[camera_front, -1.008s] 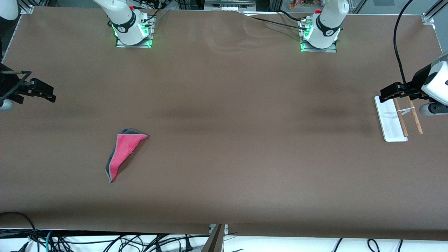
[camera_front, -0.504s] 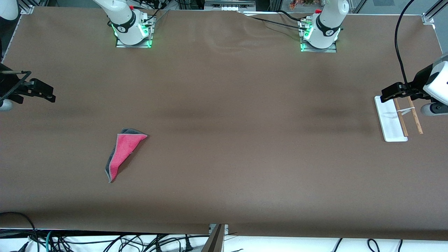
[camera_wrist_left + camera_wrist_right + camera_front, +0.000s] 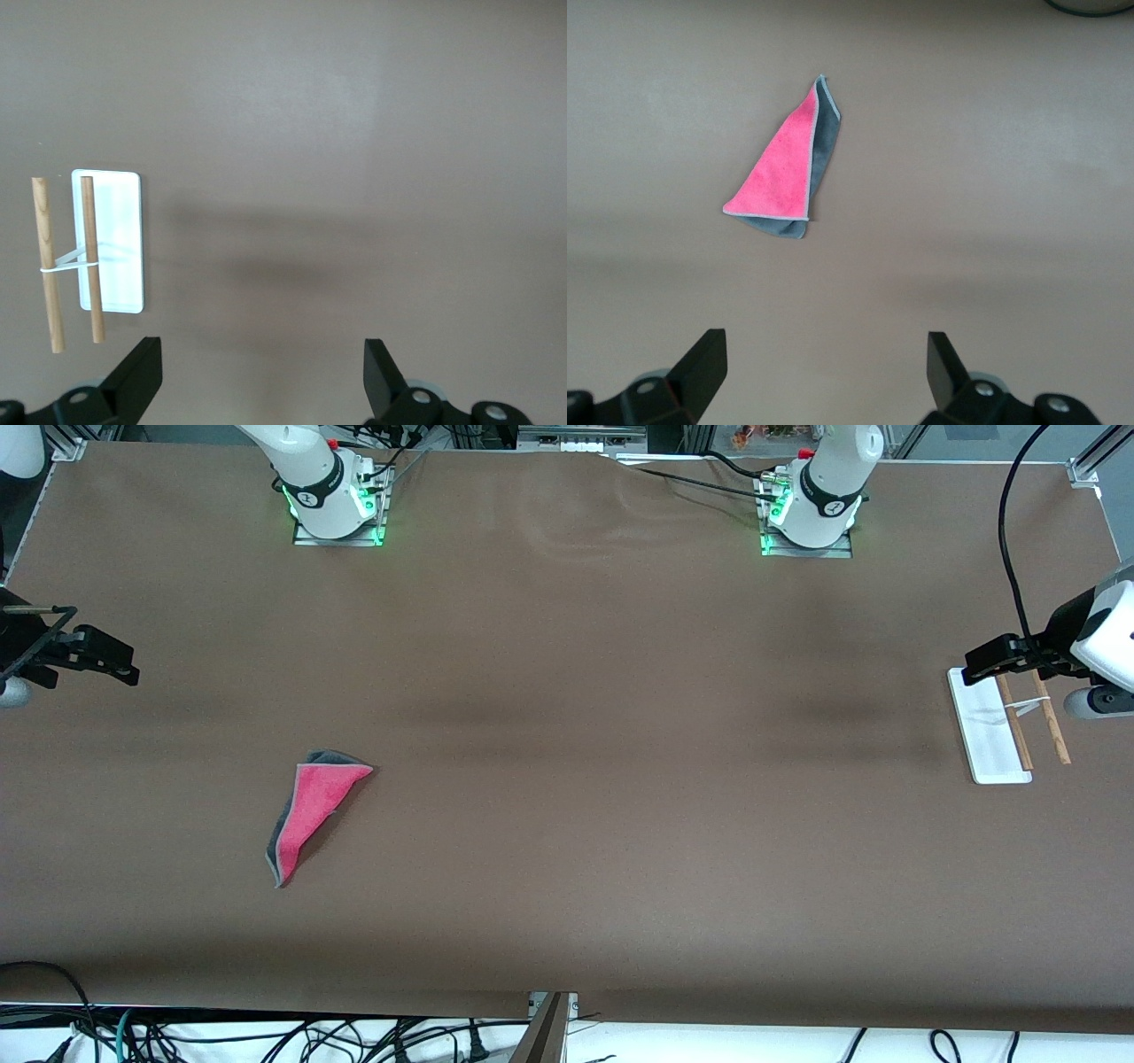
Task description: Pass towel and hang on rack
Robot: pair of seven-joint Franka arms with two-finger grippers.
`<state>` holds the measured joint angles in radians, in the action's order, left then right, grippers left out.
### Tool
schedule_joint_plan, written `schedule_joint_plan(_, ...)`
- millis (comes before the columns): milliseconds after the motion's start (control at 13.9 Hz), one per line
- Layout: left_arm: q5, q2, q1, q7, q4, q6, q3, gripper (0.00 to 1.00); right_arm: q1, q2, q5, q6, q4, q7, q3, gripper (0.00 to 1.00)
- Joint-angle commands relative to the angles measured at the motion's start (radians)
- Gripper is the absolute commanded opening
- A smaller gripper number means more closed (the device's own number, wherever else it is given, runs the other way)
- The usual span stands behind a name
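- Right gripper (image 3: 819, 372) – jaws spread, empty, up over its end of the bench (image 3: 567, 691).
- Left gripper (image 3: 261, 376) – spread too, waiting above the rack (image 3: 992, 731).
- Towel (image 3: 310, 810) lies flat, untouched; pickup not begun – next, the right gripper must descend and pinch it.

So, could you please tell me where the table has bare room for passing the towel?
The wide brown stretch between the folded pink-and-gray towel and the white-based, wooden-rod rack is bare. It is crowded only at the rack, where the open left gripper hovers.

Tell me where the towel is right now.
The towel lies flat on the table toward the right arm's end, nearer the front camera than the right end effector.
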<state>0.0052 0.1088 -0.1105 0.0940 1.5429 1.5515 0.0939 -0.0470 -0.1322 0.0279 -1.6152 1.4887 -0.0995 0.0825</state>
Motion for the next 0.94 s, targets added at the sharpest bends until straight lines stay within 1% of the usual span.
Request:
schedule_joint_plan(0, -0.028, 0.035, -0.008, -0.02, -0.035, 0.002, 0.0, 1.0, 0.007, -0.015, -0.005, -0.003, -0.027, -0.016, 0.0, 1.0)
schedule_joint_plan(144, -0.028, 0.035, -0.012, -0.017, -0.035, 0.015, -0.002, 1.0, 0.004, -0.02, -0.005, -0.046, -0.024, -0.017, 0.0, 1.0)
schedule_joint_plan(288, -0.03, 0.035, -0.028, -0.014, -0.049, 0.015, -0.002, 1.0, 0.001, -0.053, -0.009, -0.07, -0.019, -0.014, -0.003, 1.0)
schedule_joint_plan(432, -0.03, 0.035, -0.031, -0.014, -0.058, 0.015, -0.002, 1.0, -0.001, -0.122, -0.009, -0.112, -0.019, -0.013, -0.006, 1.0)
schedule_joint_plan(648, -0.031, 0.034, -0.051, -0.017, -0.067, 0.013, -0.002, 1.0, -0.02, -0.196, -0.035, -0.225, -0.016, -0.002, -0.007, 1.0)
schedule_joint_plan(864, -0.028, 0.032, -0.061, -0.022, -0.07, 0.009, -0.002, 1.0, -0.074, -0.288, -0.02, -0.322, -0.015, 0.0, -0.006, 1.0)
